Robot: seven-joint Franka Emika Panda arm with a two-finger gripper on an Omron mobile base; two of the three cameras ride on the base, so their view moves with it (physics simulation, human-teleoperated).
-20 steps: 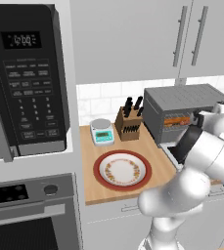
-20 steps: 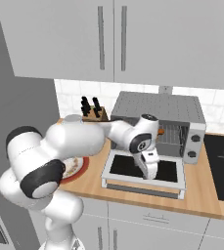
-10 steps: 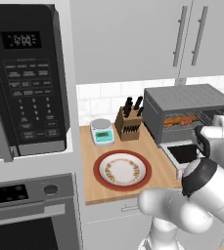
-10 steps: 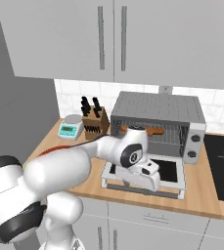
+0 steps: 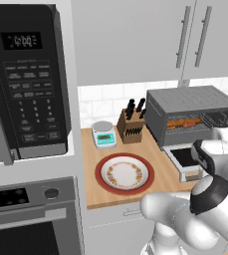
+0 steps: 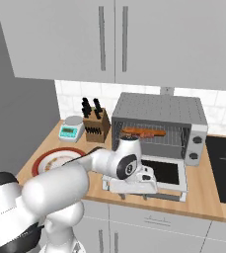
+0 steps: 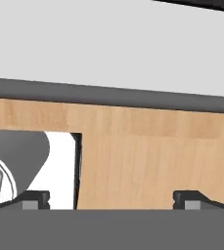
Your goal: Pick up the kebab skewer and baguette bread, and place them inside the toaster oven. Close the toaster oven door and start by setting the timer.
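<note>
**Pincer spread wide and empty at the lowered toaster oven door**

Pincer (image 7: 111,197): two dark fingertips (image 7: 35,197) stand far apart at the bottom of the hand view, nothing between them, nothing touched. Pale wood of the bench (image 7: 147,161) lies ahead of them, with a dark bar running across above it. In the right base view the hand hangs low at the front edge of the toaster oven door (image 6: 171,173).

Toaster oven (image 6: 159,111): silver-grey box with ridged top, at the back of the bench under the wall cabinets. Its door is folded down flat, dark glass facing up. Two knobs sit on its right-hand panel.

Baguette bread (image 6: 143,132): golden-orange loaf lying on the wire rack inside the oven, also seen from the left base view (image 5: 184,123).

Kebab skewer: on the same rack beside the loaf as far as the views show; too small to tell apart from the bread.

Plate (image 5: 124,173): red rim, patterned centre, on the bench left of the oven.

Knife block (image 5: 131,126): wooden, dark handles, behind the plate.

Kitchen scale (image 5: 104,134): small, teal face, just left of the knife block.

Microwave (image 5: 26,84): large, black, keypad at its right side, mounted at far left.
</note>
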